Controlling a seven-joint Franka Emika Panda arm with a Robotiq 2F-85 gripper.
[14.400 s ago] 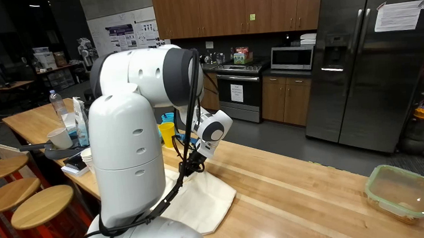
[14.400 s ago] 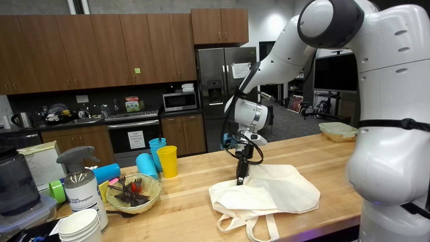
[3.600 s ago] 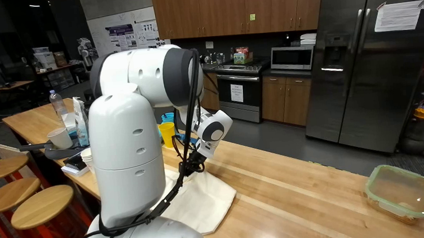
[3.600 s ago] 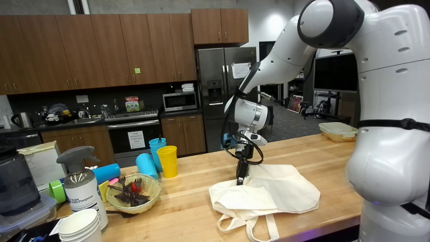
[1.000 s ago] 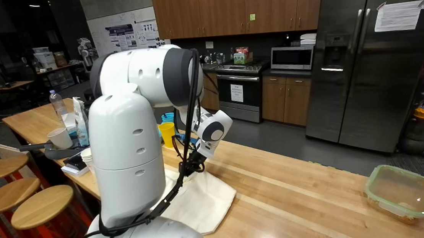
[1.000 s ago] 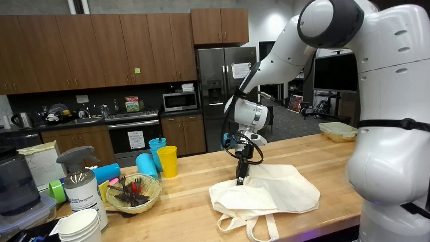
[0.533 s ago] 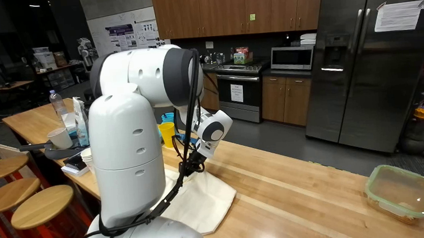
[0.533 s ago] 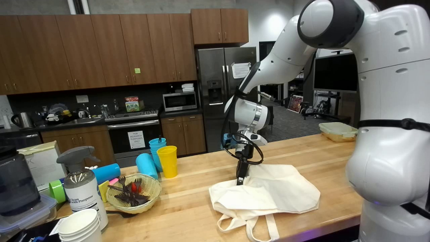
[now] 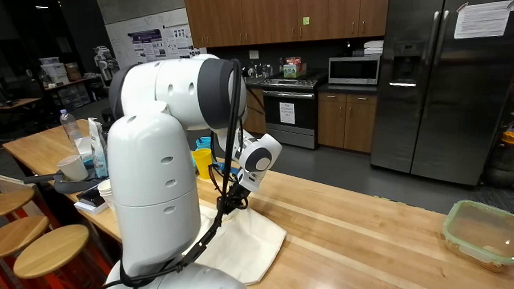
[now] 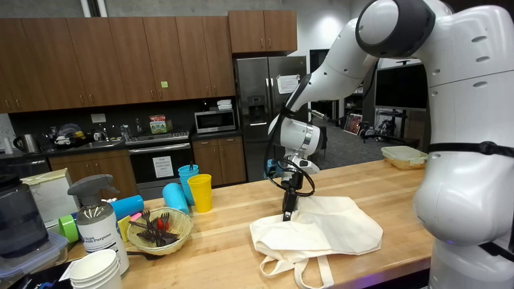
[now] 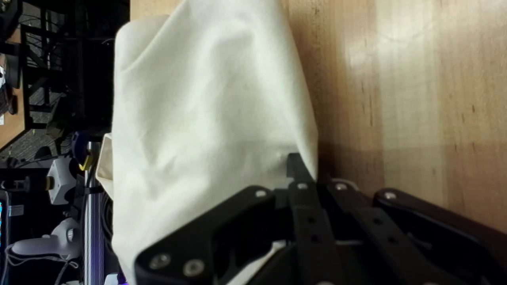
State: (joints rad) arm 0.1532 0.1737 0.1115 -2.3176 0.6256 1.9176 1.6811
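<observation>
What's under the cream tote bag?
The cream tote bag lies on the wooden countertop, which shows beyond its edges. Its cloth hides the area beneath, so I can't tell whether anything else is there.

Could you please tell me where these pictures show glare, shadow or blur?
Wrist view: the claw looks slightly soft, shadow beside the cream tote bag; in an exterior view, glare on the wooden tabletop; in an exterior view, a bright glow on the wall.
</observation>
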